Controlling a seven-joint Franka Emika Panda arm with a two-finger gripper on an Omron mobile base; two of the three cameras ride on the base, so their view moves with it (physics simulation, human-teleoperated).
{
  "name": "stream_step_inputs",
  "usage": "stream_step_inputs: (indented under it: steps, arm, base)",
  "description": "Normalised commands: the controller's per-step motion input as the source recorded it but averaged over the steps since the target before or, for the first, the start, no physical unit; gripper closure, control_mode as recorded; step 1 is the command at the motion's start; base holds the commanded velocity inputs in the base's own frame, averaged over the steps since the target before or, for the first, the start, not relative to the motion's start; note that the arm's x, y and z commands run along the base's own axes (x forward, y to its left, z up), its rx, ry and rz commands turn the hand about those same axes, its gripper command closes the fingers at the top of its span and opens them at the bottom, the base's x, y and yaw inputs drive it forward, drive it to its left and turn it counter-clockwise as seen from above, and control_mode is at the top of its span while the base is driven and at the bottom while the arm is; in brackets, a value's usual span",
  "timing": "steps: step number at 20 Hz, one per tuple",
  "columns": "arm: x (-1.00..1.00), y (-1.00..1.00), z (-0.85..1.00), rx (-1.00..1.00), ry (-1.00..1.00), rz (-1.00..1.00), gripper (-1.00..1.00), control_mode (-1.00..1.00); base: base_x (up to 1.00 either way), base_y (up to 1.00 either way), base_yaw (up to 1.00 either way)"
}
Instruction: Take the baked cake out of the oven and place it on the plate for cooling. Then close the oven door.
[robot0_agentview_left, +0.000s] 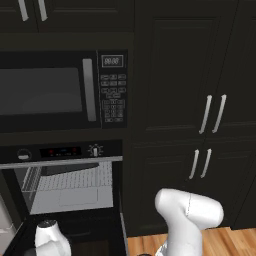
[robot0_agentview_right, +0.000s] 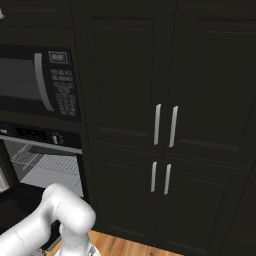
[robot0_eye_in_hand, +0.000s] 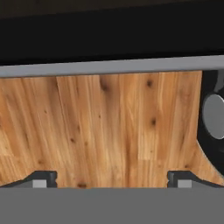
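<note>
The black oven (robot0_agentview_left: 65, 152) sits at the left under the microwave, its cavity and silver wire racks (robot0_agentview_left: 75, 177) exposed. The oven door (robot0_agentview_left: 100, 232) hangs dropped open in front of it. In the hand view the door (robot0_eye_in_hand: 109, 35) is a black band across the top, with its long silver bar handle (robot0_eye_in_hand: 109, 68) just below. My gripper (robot0_eye_in_hand: 112, 178) is open with nothing between its fingertips (robot0_eye_in_hand: 41, 179), looking past the handle at the wooden floor. The arm's wrist (robot0_agentview_left: 47, 235) is low over the open door. The cake and the plate are out of view.
A black microwave (robot0_agentview_left: 55, 92) with a keypad is above the oven. Tall dark cabinets with silver handles (robot0_agentview_left: 212, 114) fill the right. Wooden floor (robot0_eye_in_hand: 109, 127) lies below. A dark rounded shape with a grey disc (robot0_eye_in_hand: 214, 116) is at the hand view's right edge.
</note>
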Motion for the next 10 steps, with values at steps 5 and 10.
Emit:
stream_step_inputs:
  steps: [5, 10]
  arm:
    - [-0.43, -0.09, -0.25, -0.19, 0.08, 0.00, -1.00, -1.00]
    - [-0.40, -0.09, -0.21, -0.24, 0.00, 0.00, -1.00, -1.00]
  base:
    - [0.00, 0.00, 0.00]
    - [0.00, 0.00, 0.00]
